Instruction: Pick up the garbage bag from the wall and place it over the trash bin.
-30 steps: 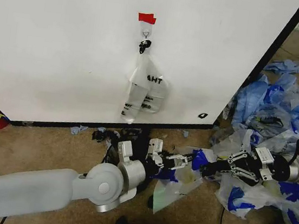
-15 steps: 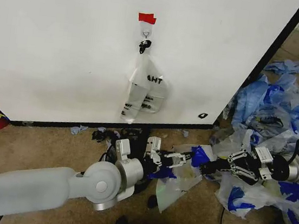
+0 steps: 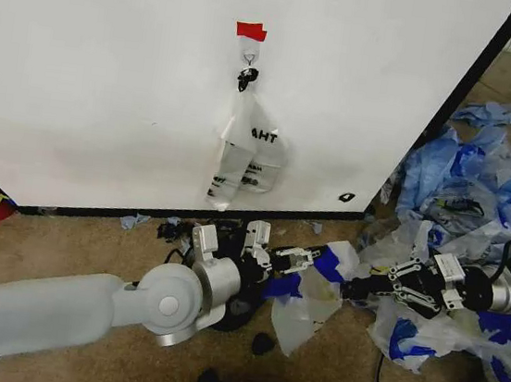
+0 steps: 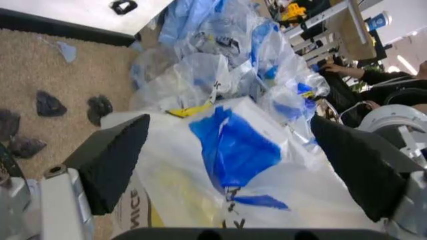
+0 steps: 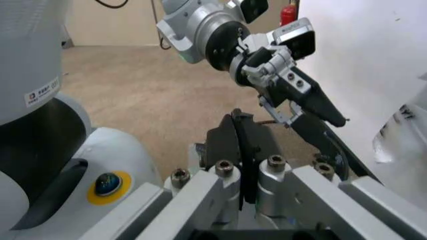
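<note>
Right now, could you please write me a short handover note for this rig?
Left gripper: open, fingers spread either side of a loose plastic bag, low over the carpet in front of the wall.
Right gripper: shut, at the bag's far edge; I cannot tell if it pinches the plastic.
Done: nothing yet; the garbage bag still hangs on the wall.
Left: take the garbage bag off the wall and place it over the trash bin.
</note>
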`<state>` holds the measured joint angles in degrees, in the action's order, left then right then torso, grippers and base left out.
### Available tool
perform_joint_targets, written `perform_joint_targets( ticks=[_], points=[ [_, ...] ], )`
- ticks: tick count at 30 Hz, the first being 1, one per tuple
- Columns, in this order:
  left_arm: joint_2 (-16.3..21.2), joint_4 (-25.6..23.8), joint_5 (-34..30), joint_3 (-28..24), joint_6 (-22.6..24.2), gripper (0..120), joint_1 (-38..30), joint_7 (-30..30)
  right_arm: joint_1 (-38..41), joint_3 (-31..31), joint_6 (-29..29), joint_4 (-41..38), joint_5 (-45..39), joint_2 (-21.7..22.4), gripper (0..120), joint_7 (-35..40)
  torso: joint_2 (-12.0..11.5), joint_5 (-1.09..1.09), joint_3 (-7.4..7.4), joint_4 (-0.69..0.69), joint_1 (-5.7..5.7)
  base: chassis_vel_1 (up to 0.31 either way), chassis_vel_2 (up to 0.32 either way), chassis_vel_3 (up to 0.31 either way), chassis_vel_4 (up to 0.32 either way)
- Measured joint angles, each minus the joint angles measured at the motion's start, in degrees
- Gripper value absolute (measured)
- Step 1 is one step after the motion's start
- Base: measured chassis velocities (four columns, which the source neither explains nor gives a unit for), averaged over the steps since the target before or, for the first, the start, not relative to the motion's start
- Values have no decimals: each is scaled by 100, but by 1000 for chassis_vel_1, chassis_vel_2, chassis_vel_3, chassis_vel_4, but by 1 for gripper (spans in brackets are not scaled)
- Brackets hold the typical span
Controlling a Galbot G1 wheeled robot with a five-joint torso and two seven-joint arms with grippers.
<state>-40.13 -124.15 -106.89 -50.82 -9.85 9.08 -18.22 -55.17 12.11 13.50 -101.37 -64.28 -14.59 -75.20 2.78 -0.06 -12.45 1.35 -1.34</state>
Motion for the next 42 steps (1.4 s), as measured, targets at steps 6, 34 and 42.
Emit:
perform_joint_targets(
  ticks=[6, 34, 42],
  points=[
    [-2, 13, -8, 4, -1, 96, 35, -3, 9, -6, 5, 25, 5, -30, 0, 5, 0, 0, 0, 0, 0, 0, 0, 0, 0],
    [-222, 218, -2, -214, 38, 96, 137, -67, 35, 8, 33, -160, -57, 12, 0, 44, 0, 0, 0, 0, 0, 0, 0, 0, 0],
    [-272, 228, -42, -240, 61, 96, 186, -71, 50, -11, 46, -173, -73, 6, 0, 81, 0, 0, 0, 0, 0, 0, 0, 0, 0]
  ],
)
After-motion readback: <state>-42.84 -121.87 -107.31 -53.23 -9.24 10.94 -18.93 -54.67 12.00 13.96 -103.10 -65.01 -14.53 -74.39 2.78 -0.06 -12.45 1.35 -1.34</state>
